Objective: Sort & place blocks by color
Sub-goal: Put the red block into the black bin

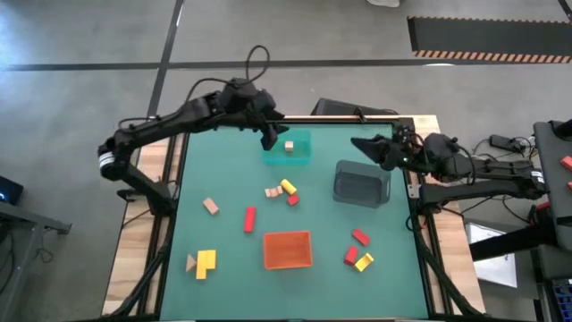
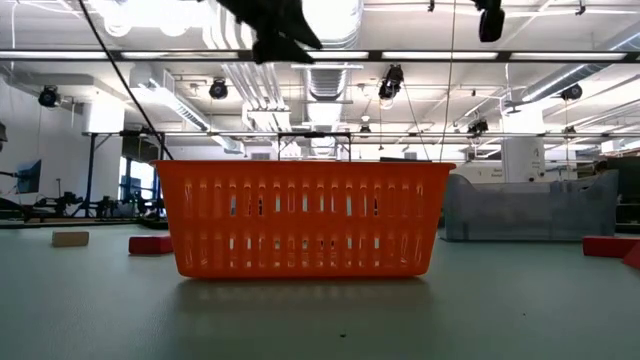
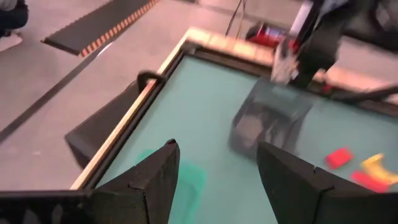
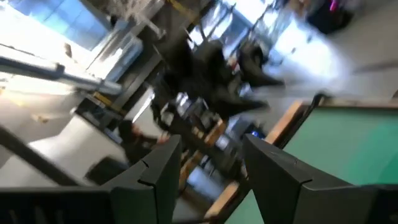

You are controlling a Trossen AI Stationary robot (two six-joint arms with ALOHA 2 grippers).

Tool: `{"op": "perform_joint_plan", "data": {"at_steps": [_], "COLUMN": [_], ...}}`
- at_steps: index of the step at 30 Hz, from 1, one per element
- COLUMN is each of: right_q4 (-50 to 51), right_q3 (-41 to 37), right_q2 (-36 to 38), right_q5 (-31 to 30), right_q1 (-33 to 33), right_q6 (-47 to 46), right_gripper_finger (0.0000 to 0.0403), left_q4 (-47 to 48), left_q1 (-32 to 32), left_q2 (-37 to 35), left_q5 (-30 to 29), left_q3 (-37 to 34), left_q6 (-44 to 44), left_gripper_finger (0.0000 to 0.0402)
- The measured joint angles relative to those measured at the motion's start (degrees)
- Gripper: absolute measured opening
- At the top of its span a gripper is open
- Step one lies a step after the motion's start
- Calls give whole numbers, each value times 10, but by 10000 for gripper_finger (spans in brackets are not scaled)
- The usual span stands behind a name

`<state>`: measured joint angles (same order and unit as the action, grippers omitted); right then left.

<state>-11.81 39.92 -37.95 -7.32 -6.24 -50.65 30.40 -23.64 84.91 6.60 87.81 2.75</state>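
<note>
Small blocks lie scattered on the green table (image 1: pixel 223 170): a tan one (image 1: pixel 210 206), a red bar (image 1: pixel 249 218), a tan, yellow and red cluster (image 1: pixel 283 191), a yellow piece (image 1: pixel 206 262) with a tan wedge (image 1: pixel 190 262), and red and yellow ones (image 1: pixel 357 252). One tan block (image 1: pixel 290 146) sits in the teal tray (image 1: pixel 299 156). My left gripper (image 1: pixel 268 136) (image 3: pixel 217 155) hangs open and empty above the teal tray's left far corner. My right gripper (image 1: pixel 368 148) (image 4: pixel 211 146) is open and empty, raised near the grey tray's (image 1: pixel 361 183) far edge.
The orange tray (image 1: pixel 287 249) (image 2: pixel 305 220) stands near the table's near edge, the grey tray (image 2: pixel 525 208) to its right and farther back. Wooden table rims run along the left and right sides. In the low view my left gripper hangs high above the table.
</note>
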Motion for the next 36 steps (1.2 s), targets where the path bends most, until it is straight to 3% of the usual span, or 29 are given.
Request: {"op": "perform_joint_plan", "data": {"at_steps": [8,23,26,31,36], "right_q4": [98,610,651,672,719], "right_q3": [66,308,330,334,330], "right_q2": [-68,-226,-252,-291,-334], "right_q5": [91,107,120,213,257], "right_q1": [32,161,195,235,257], "right_q6": [-66,-194,-244,-336,-401], "right_gripper_finger": [162,162,162,162,162], "left_q4": [1,1,2,1,1], "left_q1": [44,149,158,167,167], "left_q2": [-53,-119,-131,-153,-168], "left_q5": [0,1,1,1,1], "left_q3": [-1,-1,-1,-1,-1], "left_q6": [102,109,119,120,121], "left_gripper_finger": [199,199,199,199,199]}}
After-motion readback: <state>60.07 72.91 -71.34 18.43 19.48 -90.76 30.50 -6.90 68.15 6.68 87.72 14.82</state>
